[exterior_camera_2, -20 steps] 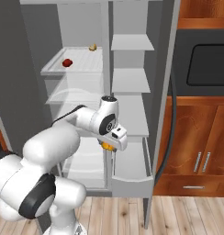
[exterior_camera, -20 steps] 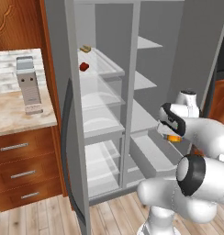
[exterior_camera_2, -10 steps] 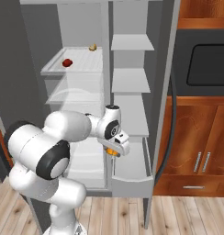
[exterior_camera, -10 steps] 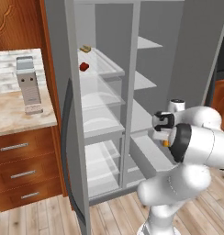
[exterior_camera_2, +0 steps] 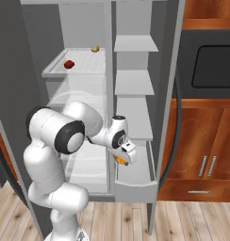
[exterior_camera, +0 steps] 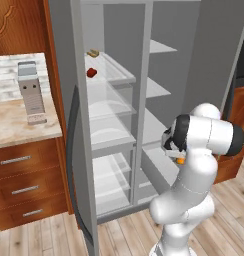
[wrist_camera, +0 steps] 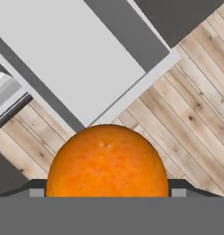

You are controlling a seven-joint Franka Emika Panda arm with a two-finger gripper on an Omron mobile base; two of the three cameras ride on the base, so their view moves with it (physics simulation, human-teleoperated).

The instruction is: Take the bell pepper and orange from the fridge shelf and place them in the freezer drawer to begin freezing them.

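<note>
The fridge (exterior_camera_2: 88,28) stands open and takes up most of both base views, its door (exterior_camera: 74,150) running down the left of centre in the left base view and hiding part of the interior behind its edge. At lower centre of the right base view the freezer drawer (exterior_camera_2: 135,181) is pulled out, pale and smooth-walled, its left part covered by the arm. Up in the upper left, the fridge shelf (exterior_camera_2: 77,70) carries the bell pepper (exterior_camera_2: 69,64), a small red lump, with a small yellowish-tan item (exterior_camera_2: 95,48) near it toward the back; both are too small to make out in any detail. On the counter (exterior_camera: 14,125) at the left of the left base view sits a grey appliance (exterior_camera: 32,95). Now the gripper (exterior_camera_2: 122,157): it hangs over the drawer, closed around the orange (wrist_camera: 107,161), which bulges at bottom centre of the hand view, its lower part cut off and the fingertips showing on either side of it. In the left base view only a sliver of orange (exterior_camera: 180,161) peeks from behind the arm.
</note>
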